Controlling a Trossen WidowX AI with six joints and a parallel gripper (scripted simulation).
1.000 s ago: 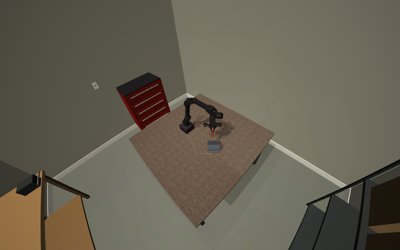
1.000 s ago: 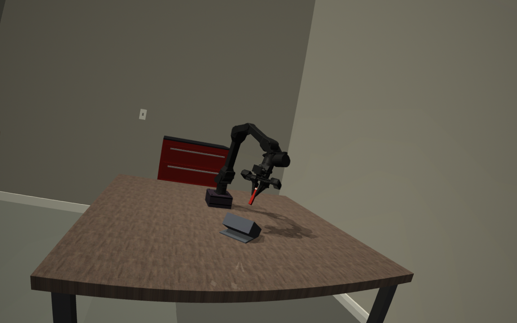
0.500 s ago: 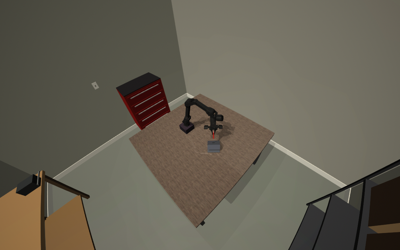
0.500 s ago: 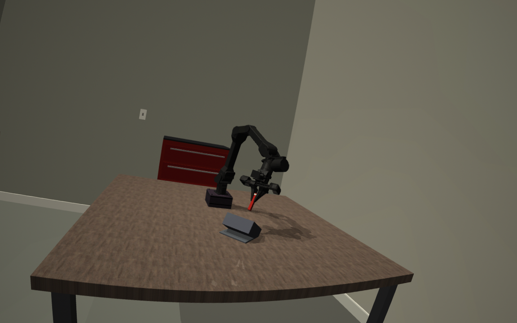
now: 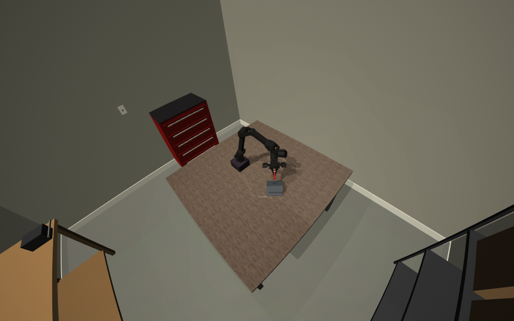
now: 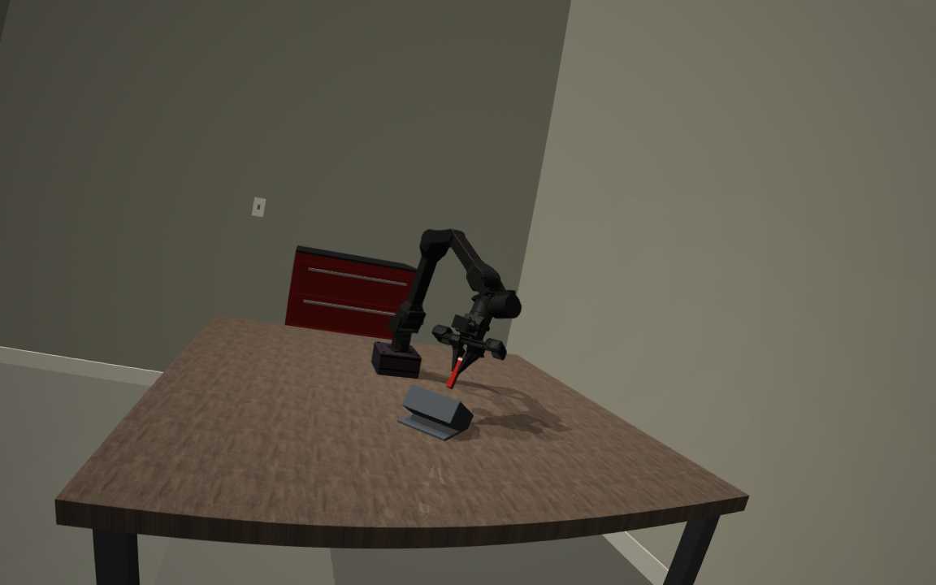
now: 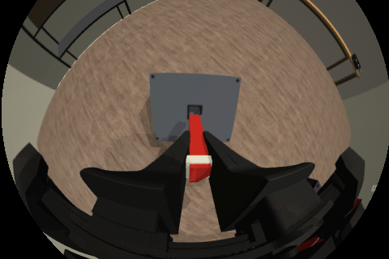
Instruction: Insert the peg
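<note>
My gripper [image 7: 196, 135] [image 6: 462, 357] [image 5: 274, 170] is shut on a red peg [image 7: 196, 132] [image 6: 453, 375] [image 5: 274, 174] with a white band near its top. The peg is tilted and hangs in the air just above the grey sloped panel [image 7: 173, 97] [image 6: 429, 404] [image 5: 275, 187]. In the wrist view the peg's lower end lines up with the square hole [image 7: 194, 109] in the panel's face. I cannot tell whether the tip touches the hole. The panel rests on the brown table [image 5: 226, 223] [image 6: 275, 444].
The arm's base [image 5: 239, 163] [image 6: 396, 359] stands on the table behind the panel. A red drawer cabinet [image 5: 184, 127] [image 6: 348, 291] stands beyond the table's far edge. Shelving [image 5: 490, 263] and a wooden stand [image 5: 11, 275] are off the table.
</note>
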